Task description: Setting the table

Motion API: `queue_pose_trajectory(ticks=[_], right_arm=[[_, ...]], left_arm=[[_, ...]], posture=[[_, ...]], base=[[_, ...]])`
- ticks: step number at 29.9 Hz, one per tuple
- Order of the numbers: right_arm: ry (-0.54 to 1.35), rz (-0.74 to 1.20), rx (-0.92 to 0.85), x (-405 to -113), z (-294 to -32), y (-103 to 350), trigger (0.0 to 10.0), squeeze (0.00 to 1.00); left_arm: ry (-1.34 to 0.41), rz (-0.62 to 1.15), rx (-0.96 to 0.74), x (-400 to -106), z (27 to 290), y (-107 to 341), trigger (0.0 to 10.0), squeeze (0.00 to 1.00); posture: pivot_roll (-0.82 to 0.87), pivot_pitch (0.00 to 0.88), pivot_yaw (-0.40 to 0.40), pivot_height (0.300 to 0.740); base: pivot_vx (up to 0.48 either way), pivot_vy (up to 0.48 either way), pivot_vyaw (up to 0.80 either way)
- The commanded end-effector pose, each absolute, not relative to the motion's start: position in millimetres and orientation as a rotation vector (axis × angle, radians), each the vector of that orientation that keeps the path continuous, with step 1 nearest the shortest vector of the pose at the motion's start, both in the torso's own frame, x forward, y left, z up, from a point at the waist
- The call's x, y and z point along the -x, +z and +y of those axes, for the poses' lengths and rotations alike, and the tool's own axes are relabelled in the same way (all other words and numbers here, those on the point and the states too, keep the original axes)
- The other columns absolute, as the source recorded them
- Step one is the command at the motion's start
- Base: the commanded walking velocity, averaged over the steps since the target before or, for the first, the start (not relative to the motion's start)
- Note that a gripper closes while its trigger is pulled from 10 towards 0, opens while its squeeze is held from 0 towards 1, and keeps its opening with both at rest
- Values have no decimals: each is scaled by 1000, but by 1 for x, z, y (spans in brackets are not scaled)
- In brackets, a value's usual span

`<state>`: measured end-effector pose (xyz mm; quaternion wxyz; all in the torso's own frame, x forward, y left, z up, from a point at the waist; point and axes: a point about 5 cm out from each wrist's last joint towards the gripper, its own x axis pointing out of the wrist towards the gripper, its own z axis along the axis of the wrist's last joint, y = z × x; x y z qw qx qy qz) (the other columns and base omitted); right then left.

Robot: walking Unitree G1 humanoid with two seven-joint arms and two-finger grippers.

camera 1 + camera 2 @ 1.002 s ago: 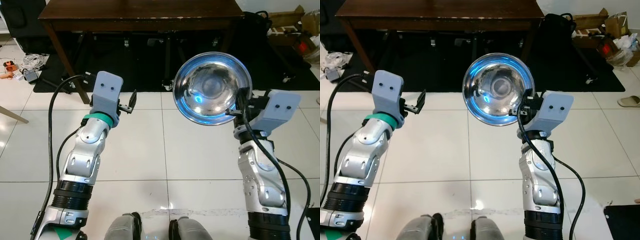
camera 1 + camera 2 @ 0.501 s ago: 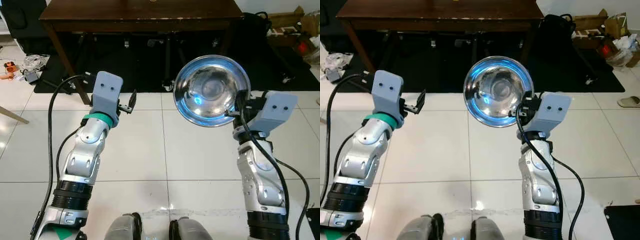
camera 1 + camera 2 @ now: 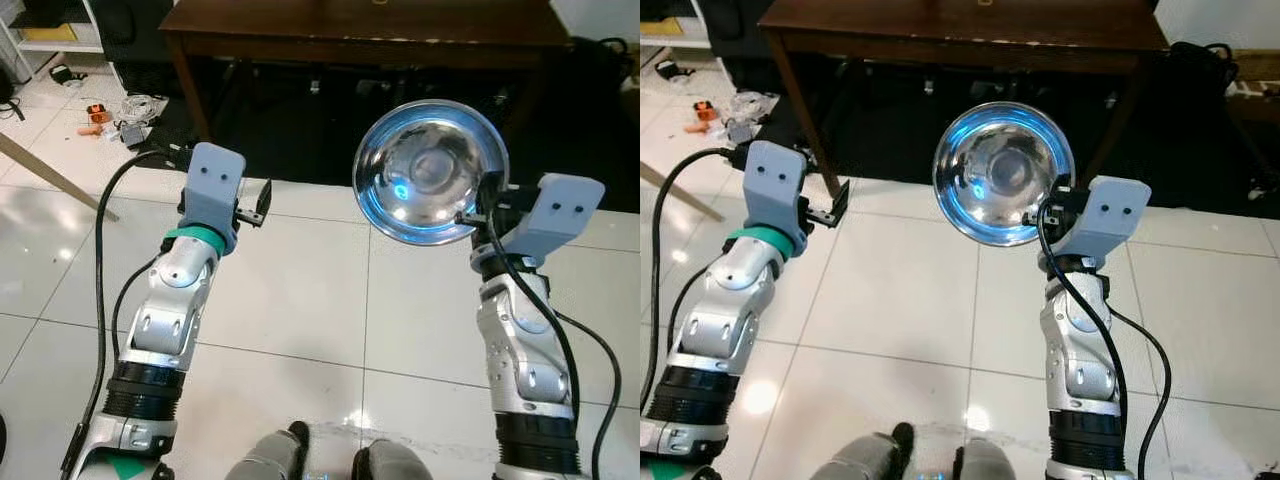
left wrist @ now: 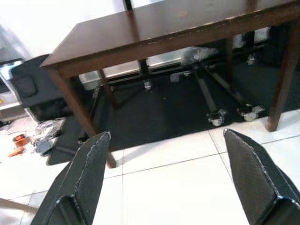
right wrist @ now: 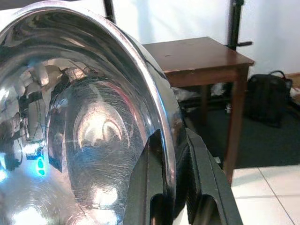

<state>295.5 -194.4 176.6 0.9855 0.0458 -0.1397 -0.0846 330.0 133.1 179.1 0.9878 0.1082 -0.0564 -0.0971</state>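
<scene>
A shiny steel bowl [image 3: 430, 170] is held up in front of me, its hollow facing me, tilted on edge. My right gripper [image 3: 478, 212] is shut on the bowl's rim [image 5: 164, 140], one finger inside and one outside. My left gripper [image 3: 262, 200] is raised at the same height to the left, open, with nothing between its fingers [image 4: 89, 173]. Ahead stands a dark brown wooden table [image 3: 380, 25], its top bare where it shows; the left wrist view looks at that table [image 4: 154, 28] from lower down.
White tiled floor [image 3: 300, 290] lies between me and the table. A black mat and wheeled stands [image 4: 215, 117] sit under the table. Cables and small clutter [image 3: 110, 110] lie at the far left, a pale wooden leg [image 3: 55, 175] slants in, and a black bag [image 5: 267, 103] sits beside the table.
The whole picture has shifted to the right, so the camera has turned left. Both arms keep their pose, and the bowl stays in the right gripper.
</scene>
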Motion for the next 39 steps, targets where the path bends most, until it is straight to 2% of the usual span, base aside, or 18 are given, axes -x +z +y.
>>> queue_pose_trajectory(ticks=[1, 39], right_arm=[[-147, -306, -95, -295, -189, 179, 10000, 0], [-137, -301, -99, -296, -188, 177, 10000, 0]], left_arm=[[-178, -94, -221, -330, 137, 174, 10000, 0], [-105, -88, -228, -333, 144, 174, 10000, 0]], posture=[[-10, 0, 75, 740], [10, 0, 61, 740]], base=[[0, 0, 788], [0, 0, 788]])
